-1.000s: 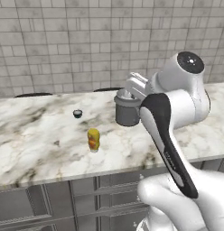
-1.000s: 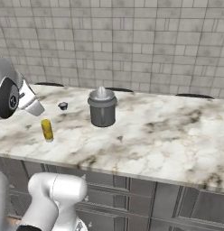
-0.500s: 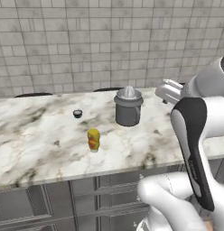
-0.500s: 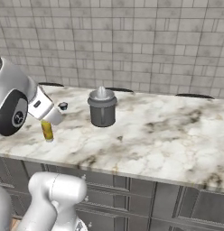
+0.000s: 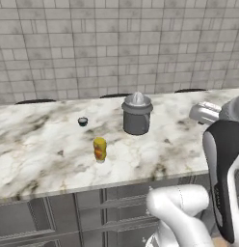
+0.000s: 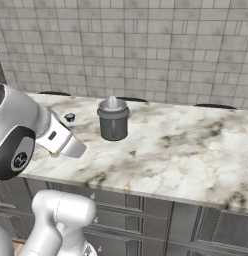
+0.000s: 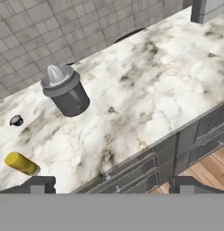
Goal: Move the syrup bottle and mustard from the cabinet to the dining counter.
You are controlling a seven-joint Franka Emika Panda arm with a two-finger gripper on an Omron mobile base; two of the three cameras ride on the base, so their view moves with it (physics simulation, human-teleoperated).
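The mustard is a small yellow squeeze bottle with an orange-red label, standing upright on the white marble dining counter. In the hand view the mustard sits at the lower left, well away from the fingers. My gripper is open, its two dark fingertips wide apart with nothing between them, looking down over the counter's front edge. The syrup bottle and the cabinet are out of view.
A grey citrus juicer stands behind and right of the mustard. A small dark round object lies toward the tiled back wall. Dark grey drawer fronts run below the counter edge, with wood floor under them.
The arm has swung right across the counter, away from the mustard and past the juicer. The mustard and juicer stay put. The fingers stay wide apart.
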